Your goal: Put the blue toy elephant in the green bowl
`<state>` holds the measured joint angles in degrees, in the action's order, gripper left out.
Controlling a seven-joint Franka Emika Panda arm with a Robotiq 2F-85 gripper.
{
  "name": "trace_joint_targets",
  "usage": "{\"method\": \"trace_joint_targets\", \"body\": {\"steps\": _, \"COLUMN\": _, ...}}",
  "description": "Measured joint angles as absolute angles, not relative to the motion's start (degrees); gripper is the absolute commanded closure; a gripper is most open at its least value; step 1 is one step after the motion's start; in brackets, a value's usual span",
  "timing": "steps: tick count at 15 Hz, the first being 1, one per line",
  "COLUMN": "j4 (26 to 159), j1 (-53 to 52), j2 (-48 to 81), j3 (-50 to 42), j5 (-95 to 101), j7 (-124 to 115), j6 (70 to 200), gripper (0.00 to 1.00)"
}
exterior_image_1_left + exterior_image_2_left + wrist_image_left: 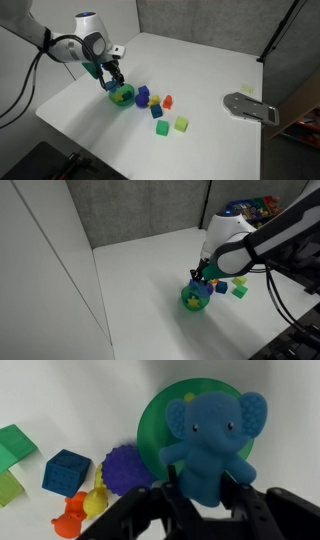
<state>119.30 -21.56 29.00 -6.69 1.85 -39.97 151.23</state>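
Gripper [205, 500] clamped on the blue toy elephant [212, 445], elephant directly over the green bowl [152, 425], dark blue cube [66, 472] right of bowl on white counter [60, 390]

A white table [200, 70] holds a loose cluster of small toys: a dark blue cube [143, 95], a yellow piece [154, 100] and an orange piece [168, 101]. Nearer lie a green cube [162, 128] and a light green cube [181, 124]. Well to the right rests a flat grey plate [250, 106].
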Motion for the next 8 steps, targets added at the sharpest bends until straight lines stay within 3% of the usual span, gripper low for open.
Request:
{"method": "trace_joint_targets", "body": {"steps": 2, "j4": 116.4, "j1": -21.56, "j2": 32.13, "j3": -6.41, "j5": 1.85, "j7": -40.57, "j6": 151.17, "gripper": 0.84}}
{"method": "trace_joint_targets", "body": {"steps": 3, "j4": 115.07, "j1": -21.58, "j2": 33.66, "j3": -6.39, "j5": 1.85, "j7": -40.75, "j6": 151.1, "gripper": 0.64}}
{"method": "trace_joint_targets", "body": {"steps": 4, "j4": 113.8, "j1": -21.62, "j2": 35.14, "j3": -6.39, "j5": 1.85, "j7": -40.88, "j6": 150.95, "gripper": 0.34}}
{"method": "trace_joint_targets", "body": {"steps": 6, "j4": 111.77, "j1": -21.68, "j2": 37.41, "j3": -6.4, "j5": 1.85, "j7": -41.02, "j6": 150.5, "gripper": 0.34}}
{"method": "trace_joint_targets", "body": {"steps": 8, "j4": 110.39, "j1": -21.81, "j2": 38.63, "j3": -6.5, "j5": 1.85, "j7": -41.19, "j6": 149.69, "gripper": 0.19}}
